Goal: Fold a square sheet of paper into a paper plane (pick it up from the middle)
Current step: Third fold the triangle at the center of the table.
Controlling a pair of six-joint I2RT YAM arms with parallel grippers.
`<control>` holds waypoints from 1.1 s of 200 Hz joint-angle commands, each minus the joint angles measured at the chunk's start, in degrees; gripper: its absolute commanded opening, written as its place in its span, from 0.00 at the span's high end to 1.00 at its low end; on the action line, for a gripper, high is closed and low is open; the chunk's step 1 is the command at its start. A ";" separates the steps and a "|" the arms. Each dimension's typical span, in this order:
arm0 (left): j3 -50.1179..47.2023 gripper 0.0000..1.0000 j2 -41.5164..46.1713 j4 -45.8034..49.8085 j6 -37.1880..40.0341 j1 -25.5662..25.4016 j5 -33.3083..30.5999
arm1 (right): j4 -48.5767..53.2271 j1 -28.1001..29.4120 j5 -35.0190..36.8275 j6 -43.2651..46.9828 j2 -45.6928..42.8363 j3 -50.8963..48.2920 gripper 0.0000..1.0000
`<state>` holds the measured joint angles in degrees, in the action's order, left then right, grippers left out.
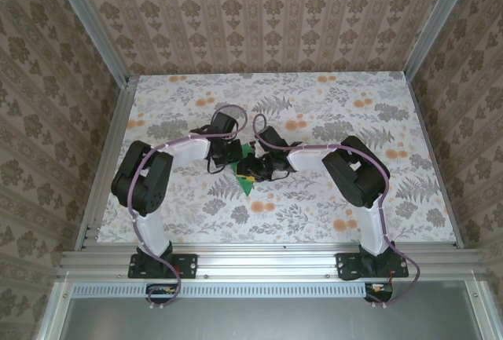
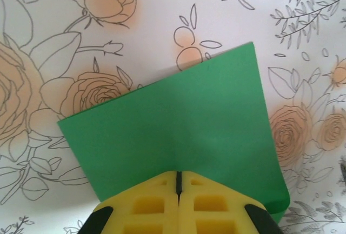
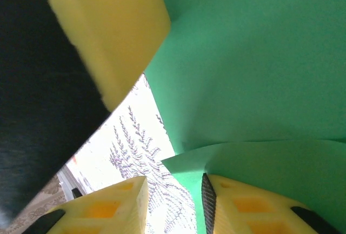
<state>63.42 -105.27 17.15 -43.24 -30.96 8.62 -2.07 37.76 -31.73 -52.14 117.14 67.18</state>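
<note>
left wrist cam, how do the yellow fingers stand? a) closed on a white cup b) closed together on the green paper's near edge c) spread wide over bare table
b: the left gripper has its fingers meeting with only a thin seam between them, on the edge of the square sheet of paper.

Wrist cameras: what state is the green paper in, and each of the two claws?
square sheet of paper: bent, not lying flat, with a flap curling near the right gripper.
left gripper: shut, tips at the paper's near edge.
right gripper: open, paper beside one finger.
</note>
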 commanded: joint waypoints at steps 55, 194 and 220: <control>-6.62 0.94 10.19 -2.07 -0.64 1.35 5.29 | 4.60 -0.49 5.60 0.92 0.37 -3.01 0.97; -12.41 1.00 8.63 -3.17 -3.69 -3.75 2.31 | 4.44 -0.49 4.83 0.29 2.06 -3.14 1.00; -12.49 1.00 7.82 -3.16 -3.95 -3.76 2.02 | 4.31 -0.49 4.58 0.18 2.00 -3.23 1.00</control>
<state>50.02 -95.11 11.31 -46.30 -34.06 12.60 -2.04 37.54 -29.98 -51.40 117.05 65.82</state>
